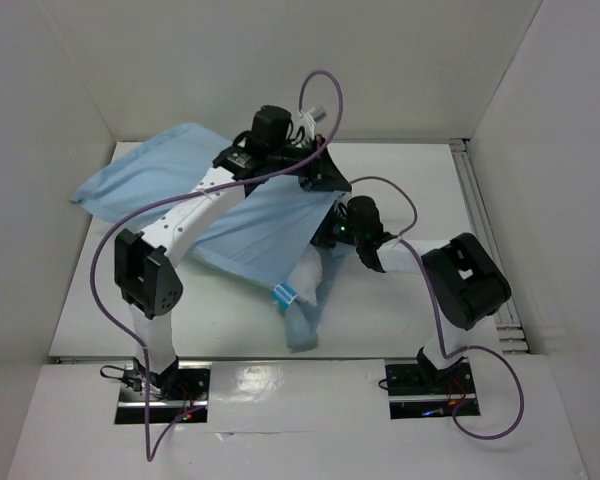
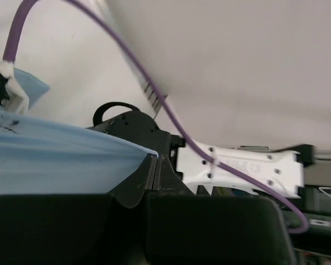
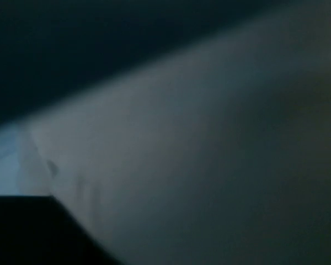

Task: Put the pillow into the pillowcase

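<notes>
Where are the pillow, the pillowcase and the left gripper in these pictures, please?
pillow (image 1: pixel 308 275): top view, on the white corner showing at the opening.
pillowcase (image 1: pixel 260 235): top view, on its flat blue middle.
left gripper (image 2: pixel 156 161): left wrist view, where its fingertips pinch the pillowcase edge.

White table (image 1: pixel 85 305) bears pale blue pillowcase (image 1: pixel 130 185), white pillow (image 1: pixel 308 272) partly under it

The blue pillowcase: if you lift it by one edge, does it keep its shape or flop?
Probably floppy: the pillowcase drapes in folds from where the left gripper pinches its edge. Likely light too, since that one pinch holds a stretch up. Pushed, it would probably bunch rather than slide, given its wrinkles.
</notes>
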Controlling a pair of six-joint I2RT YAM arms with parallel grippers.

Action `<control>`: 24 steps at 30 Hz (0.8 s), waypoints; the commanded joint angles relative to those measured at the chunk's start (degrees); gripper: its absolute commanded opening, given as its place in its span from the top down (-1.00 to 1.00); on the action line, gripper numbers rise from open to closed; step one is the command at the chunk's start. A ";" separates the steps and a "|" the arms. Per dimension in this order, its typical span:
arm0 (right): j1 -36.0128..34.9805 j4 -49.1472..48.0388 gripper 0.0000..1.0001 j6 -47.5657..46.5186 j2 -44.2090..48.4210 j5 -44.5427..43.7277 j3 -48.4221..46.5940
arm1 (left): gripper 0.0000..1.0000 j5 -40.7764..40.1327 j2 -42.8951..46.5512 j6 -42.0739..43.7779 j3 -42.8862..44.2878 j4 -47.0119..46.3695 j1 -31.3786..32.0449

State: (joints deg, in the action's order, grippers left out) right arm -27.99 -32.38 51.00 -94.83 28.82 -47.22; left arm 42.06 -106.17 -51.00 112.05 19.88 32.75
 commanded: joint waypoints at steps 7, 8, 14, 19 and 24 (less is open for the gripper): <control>-2.25 -6.73 1.00 5.77 3.32 -11.04 5.20 | 1.00 8.13 5.10 -4.72 -2.01 -14.00 4.52; -2.25 -6.73 1.00 5.77 4.12 -12.46 5.82 | 1.00 8.12 5.62 -4.72 -2.01 -13.99 4.51; -1.72 -5.51 1.00 5.25 7.46 -18.54 5.66 | 1.00 2.07 5.62 -1.83 -1.05 -6.80 1.44; -0.49 8.53 0.11 -3.34 5.44 -13.79 -5.06 | 0.34 -1.46 3.69 4.67 6.06 3.66 -2.16; 1.53 25.41 -0.70 -9.16 10.44 -12.73 -9.37 | -0.50 -6.98 3.69 11.18 10.81 13.57 -3.75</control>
State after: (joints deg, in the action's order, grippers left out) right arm -27.49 -17.08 47.07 -88.33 15.20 -53.39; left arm 36.03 -105.21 -44.77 118.41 29.19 28.21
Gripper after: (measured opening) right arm 0.833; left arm 0.727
